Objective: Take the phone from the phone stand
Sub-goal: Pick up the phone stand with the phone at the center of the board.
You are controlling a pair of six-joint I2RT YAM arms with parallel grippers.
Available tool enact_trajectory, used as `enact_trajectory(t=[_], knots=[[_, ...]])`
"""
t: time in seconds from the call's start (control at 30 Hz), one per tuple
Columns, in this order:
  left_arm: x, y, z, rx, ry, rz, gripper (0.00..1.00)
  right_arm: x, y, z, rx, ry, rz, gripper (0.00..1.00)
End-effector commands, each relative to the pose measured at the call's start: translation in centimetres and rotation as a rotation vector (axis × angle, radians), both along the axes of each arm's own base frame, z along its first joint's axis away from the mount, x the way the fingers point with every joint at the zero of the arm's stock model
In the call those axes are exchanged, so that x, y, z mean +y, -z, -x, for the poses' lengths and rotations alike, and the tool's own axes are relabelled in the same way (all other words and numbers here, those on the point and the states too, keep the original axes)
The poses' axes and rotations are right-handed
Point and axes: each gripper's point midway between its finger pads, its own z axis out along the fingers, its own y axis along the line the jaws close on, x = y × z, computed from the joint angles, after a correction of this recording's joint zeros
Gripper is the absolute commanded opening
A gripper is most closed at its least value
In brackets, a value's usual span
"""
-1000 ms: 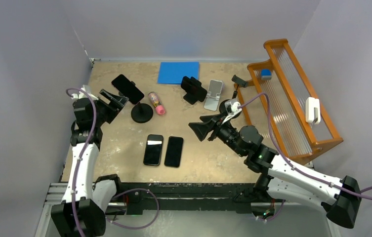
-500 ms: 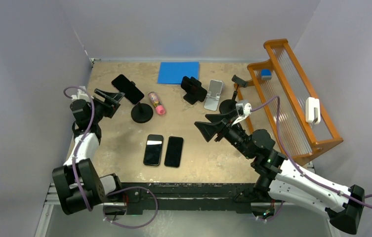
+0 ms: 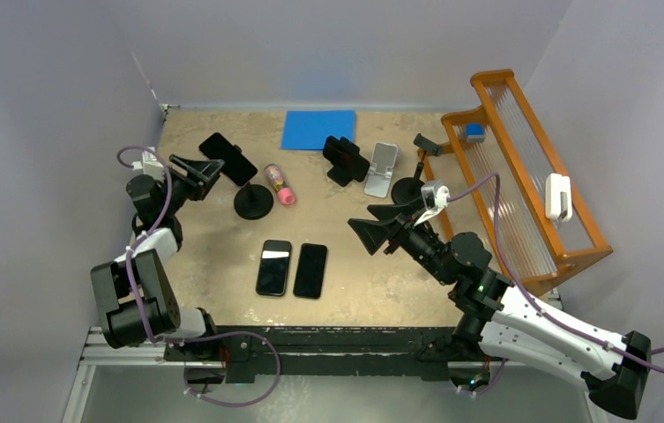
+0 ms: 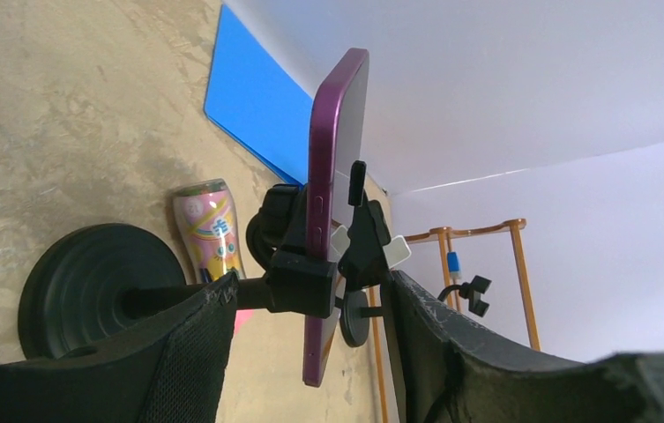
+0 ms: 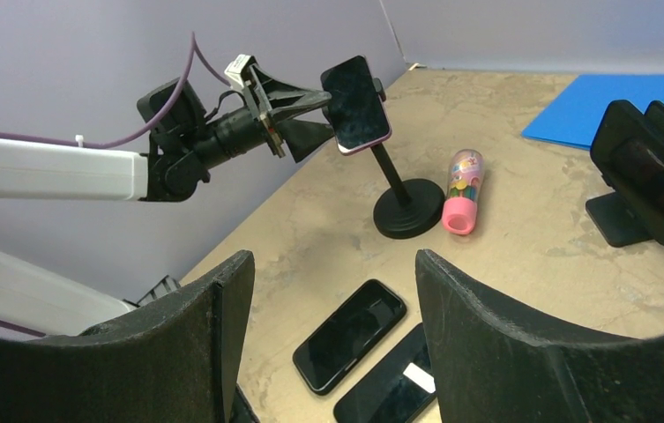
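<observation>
left end effector [image 4: 312, 291], partly open and gripping nothing, straddles the purple-edged phone [image 4: 339, 159] clamped upright between its fingers in the black phone stand [image 4: 90, 282]; closing on the clamp instead could topple the stand.

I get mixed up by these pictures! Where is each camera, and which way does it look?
Top: up high behind, looking down at the table; left arm and right arm show.
Left wrist: on that left arm, facing the phone on its stand; own fingers below.
Right wrist: facing across to the left gripper; own fingers below.
Both wrist views share that phone and pink bottle.
</observation>
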Motion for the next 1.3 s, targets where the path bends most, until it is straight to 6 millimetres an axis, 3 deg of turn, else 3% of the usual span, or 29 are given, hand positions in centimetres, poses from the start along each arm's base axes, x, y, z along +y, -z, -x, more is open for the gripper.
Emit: enact_trajectory(t=[0.0, 0.3, 0.7, 0.83, 0.93, 1.27], knots=[[-0.3, -3.3, -0.5, -0.139, 0.054, -0.024, 0.57, -0.4, -1.8, 0.1, -0.057, 0.009, -0.041, 0.69], [-0.3, -3.1, -1.3, -0.148, 0.084, -0.039, 0.48, -0.5, -1.9, 0.1, -0.054, 0.010, -0.035, 0.69], [-0.2, -3.2, -1.6, -0.161, 0.097, -0.052, 0.22, -0.4, -1.9, 0.1, -0.050, 0.011, -0.028, 0.69], [-0.2, -3.7, -1.5, -0.172, 0.094, -0.056, 0.09, -0.5, -1.9, 0.1, -0.050, 0.013, -0.028, 0.69], [-0.2, -5.1, -1.1, -0.201, 0.083, -0.067, 0.00, -0.5, -1.9, 0.0, -0.050, 0.014, -0.026, 0.68], [0.2, -11.2, 0.6, -0.267, -0.010, -0.121, 0.00, -0.6, -2.2, 0.1, -0.048, 0.018, -0.029, 0.68]])
